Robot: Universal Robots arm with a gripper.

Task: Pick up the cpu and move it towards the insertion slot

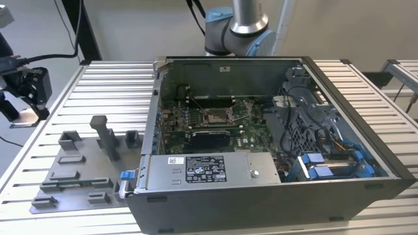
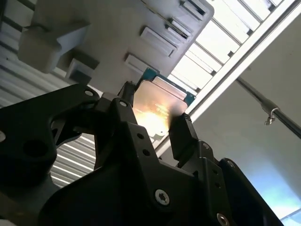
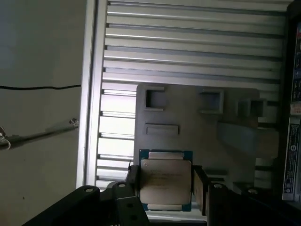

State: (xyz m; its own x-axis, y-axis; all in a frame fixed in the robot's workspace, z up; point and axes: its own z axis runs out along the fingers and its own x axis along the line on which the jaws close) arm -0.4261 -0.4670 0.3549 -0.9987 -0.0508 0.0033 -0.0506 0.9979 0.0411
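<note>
We found the pick-up part of the job done: the claw (image 3: 165,184) was pressed onto the chip (image 3: 165,178), one finger (image 3: 198,188) on each of two opposite edges, with the pale metal top of the chip showing between them in both wrist views. Nothing lay under the chip; it hung in the air, and in the first wrist view the grey plate (image 3: 197,136) with its plastic blocks and the ribbed surface (image 1: 111,83) sat behind it, well apart from it. In the exterior view the claw stood at about nine o'clock from the open computer case (image 1: 261,205), out past the edge of the surface, and a small pale patch at its lower end was, as far as we could judge, the chip catching the light. The slot (image 1: 216,116), a shiny square frame on the green board (image 1: 251,139), lay near the middle of the case, at about twelve o'clock from the silver box (image 1: 202,171) with the white label. The slot had nothing over it, and the arm's base (image 1: 235,29) rose beyond the case at twelve o'clock. We judged the task roughly half done: the chip was gripped and lifted, but it was well apart from the slot, so the whole carry across to the case remained.
</note>
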